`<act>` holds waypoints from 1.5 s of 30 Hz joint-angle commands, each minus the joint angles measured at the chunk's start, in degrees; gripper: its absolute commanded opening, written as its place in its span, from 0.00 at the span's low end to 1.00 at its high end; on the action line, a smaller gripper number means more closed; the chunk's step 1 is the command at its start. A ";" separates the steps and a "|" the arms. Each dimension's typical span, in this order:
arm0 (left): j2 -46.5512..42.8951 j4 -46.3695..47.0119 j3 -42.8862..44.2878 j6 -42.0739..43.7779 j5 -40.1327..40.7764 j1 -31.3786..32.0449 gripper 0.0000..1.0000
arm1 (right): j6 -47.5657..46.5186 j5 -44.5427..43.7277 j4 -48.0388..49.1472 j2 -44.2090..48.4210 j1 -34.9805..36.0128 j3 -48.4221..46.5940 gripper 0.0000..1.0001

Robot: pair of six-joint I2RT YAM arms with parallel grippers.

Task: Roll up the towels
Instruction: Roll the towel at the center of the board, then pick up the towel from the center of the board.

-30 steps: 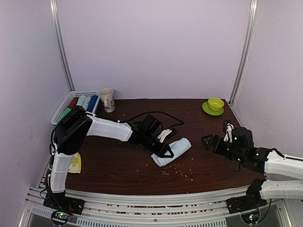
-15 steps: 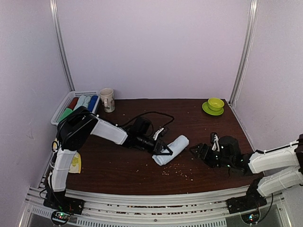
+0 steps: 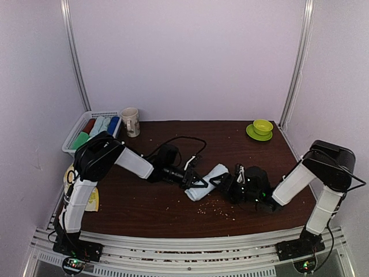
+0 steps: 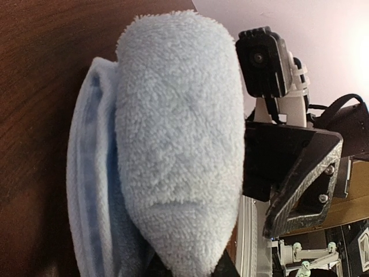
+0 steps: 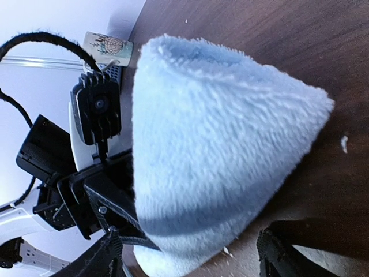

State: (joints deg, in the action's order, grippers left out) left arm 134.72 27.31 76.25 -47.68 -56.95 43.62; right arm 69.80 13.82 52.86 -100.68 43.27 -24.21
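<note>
left gripper [image 3: 198,184] clamped pale blue towel [image 3: 210,176] centre-frame | axis ran lower-left to upper-right | right gripper [image 3: 220,180] open, straddling its right end

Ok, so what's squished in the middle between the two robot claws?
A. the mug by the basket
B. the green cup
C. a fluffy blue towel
C: the blue towel lies on the table, with the left claw on one side of it and the right claw open at the other.
</note>
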 commanded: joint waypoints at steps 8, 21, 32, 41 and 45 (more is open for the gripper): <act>5.47 -7.50 -2.08 -0.64 -0.44 -1.94 0.00 | 8.31 1.89 14.33 -14.54 1.19 -5.36 0.78; 7.58 12.95 -6.66 -14.99 -5.85 -4.00 0.00 | 8.87 0.53 10.33 -18.06 2.46 -10.37 0.76; 7.80 13.45 -7.17 -15.13 -5.31 -4.13 0.00 | 7.39 -0.90 2.89 -18.16 2.97 -15.09 0.75; 6.42 12.82 -9.26 -13.19 -6.07 -4.08 0.07 | 5.78 0.04 13.32 -20.32 2.93 -14.30 0.35; 4.41 8.24 -10.02 -9.14 -4.97 -4.10 0.22 | 5.10 0.05 18.00 -20.18 2.67 -12.39 0.07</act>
State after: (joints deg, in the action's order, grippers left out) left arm 136.53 48.82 69.87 -62.46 -63.26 38.83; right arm 77.47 12.56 68.47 -119.24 45.01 -38.28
